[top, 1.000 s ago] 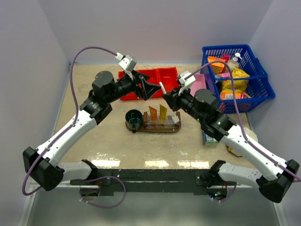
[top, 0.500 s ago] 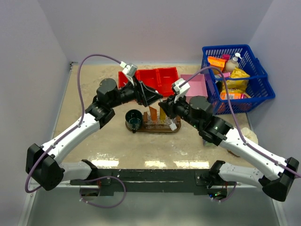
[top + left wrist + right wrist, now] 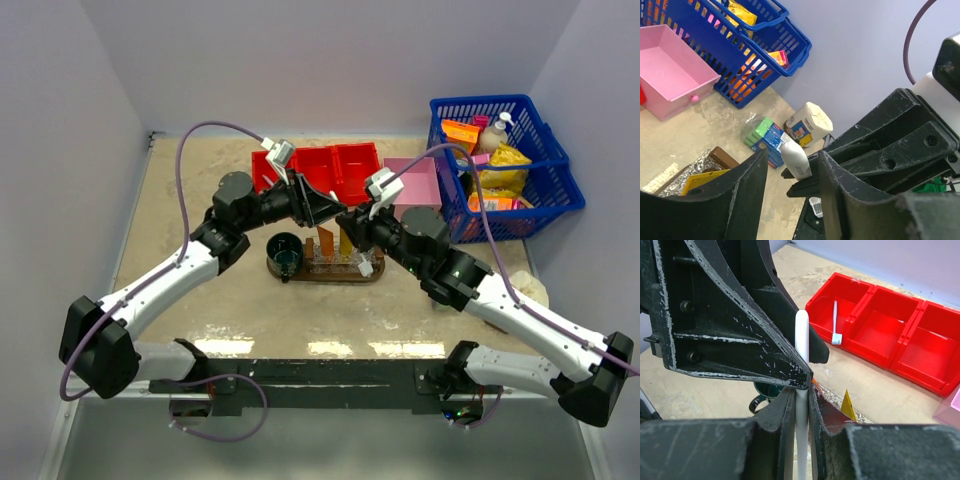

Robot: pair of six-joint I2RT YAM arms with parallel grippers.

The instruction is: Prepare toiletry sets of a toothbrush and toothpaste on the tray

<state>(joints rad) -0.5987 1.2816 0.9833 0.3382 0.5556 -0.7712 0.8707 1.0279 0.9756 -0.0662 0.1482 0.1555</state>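
While the right hand (image 3: 801,396) was clamped on a slim white plastic toothbrush (image 3: 802,340), the left hand (image 3: 792,159) sat apart around its tip. Both hung over the dark brown oval tray (image 3: 320,277).

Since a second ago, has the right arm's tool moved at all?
Yes. The right tool, holding a toothbrush, has shifted only slightly, over the tray, beside the left tool.

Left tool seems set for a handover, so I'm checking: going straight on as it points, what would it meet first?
The toothbrush held by the right tool; its white end sits between the left tool's open fingers. Depth beyond it is unclear.
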